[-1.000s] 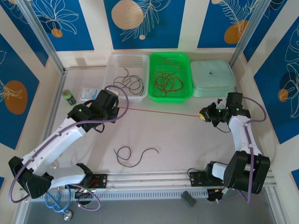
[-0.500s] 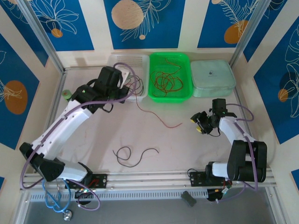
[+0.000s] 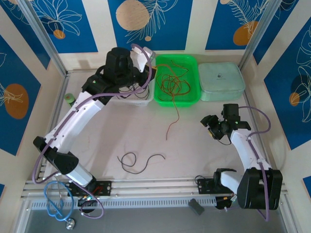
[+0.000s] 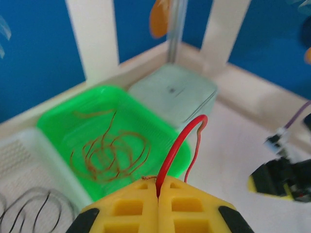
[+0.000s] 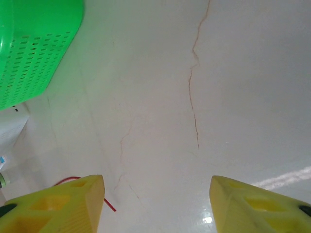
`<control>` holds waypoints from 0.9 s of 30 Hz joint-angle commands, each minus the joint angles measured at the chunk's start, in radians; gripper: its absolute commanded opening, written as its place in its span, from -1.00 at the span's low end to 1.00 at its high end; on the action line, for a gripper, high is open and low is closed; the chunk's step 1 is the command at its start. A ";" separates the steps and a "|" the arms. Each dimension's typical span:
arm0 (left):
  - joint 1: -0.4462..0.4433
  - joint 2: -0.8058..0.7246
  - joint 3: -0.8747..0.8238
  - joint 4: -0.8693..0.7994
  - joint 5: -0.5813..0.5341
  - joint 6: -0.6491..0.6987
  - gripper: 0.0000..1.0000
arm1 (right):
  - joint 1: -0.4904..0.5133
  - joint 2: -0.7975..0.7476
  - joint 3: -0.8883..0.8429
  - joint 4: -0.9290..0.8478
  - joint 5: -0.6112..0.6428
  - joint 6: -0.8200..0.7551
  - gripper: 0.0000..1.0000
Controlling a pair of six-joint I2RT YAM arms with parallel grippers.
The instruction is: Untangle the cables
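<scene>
Red cable (image 4: 177, 144) end buried in the clamped left tool (image 4: 159, 188); white tray (image 4: 19, 160) cropped by frame edges.

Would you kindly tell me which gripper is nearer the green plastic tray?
Left. The left gripper hangs at the left rim of the green plastic tray; the right gripper is off its near right corner, clearly apart.
</scene>
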 commanded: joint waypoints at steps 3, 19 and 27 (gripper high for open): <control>-0.007 -0.004 0.046 0.187 0.158 0.003 -1.00 | 0.005 -0.044 0.036 -0.071 0.007 -0.018 0.19; -0.005 0.130 0.164 0.539 0.030 0.147 -0.99 | 0.003 -0.120 0.025 -0.095 0.003 -0.006 0.17; -0.001 0.291 0.281 0.600 -0.054 0.222 -0.99 | 0.008 -0.156 -0.006 -0.086 -0.016 0.015 0.17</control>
